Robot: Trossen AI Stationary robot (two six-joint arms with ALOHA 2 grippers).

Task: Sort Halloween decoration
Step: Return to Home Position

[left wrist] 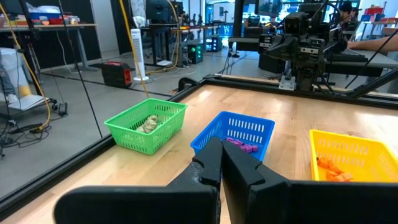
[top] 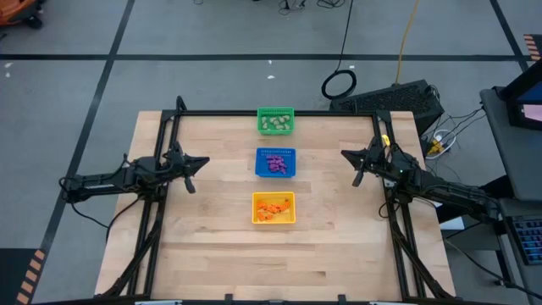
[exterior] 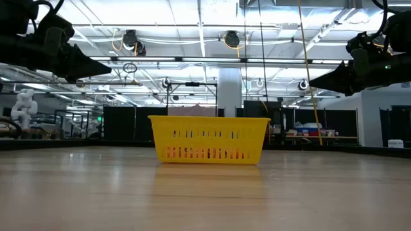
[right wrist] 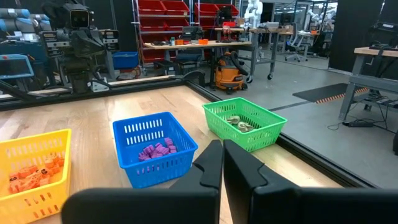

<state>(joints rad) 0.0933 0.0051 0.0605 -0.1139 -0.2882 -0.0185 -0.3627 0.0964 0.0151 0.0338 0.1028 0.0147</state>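
— Where do the decorations lie, and why like that?

— One colour to each basket. The pale trinkets (top: 275, 124) are in the green basket (left wrist: 138, 139) at one end of the row; the purple trinkets (top: 275, 163) are in the blue basket (right wrist: 158, 169) between the others; the orange trinkets (top: 271, 209) are in the yellow basket (exterior: 209, 138) at the other end. The three baskets stand apart in a line down the middle of the bench (top: 212, 246); I judge that this keeps every basket within reach of either arm.

— Is anything left outside them?

— I see no trinket lying loose on the wood; so the sorting looks done to me.

— And the arms?

— The left hand (left wrist: 219, 149) hangs at the left edge of the bench and the right hand (right wrist: 221, 148) at the right edge; both are well apart from the baskets. Each arm is folded along its own side, with its hand pointing inward toward the row; the low view shows both raised off the surface.

— What are they holding?

— Nothing; on each, the two fingers are pressed together with only a thin seam between them. It reads as a parked pose, clear of the baskets.
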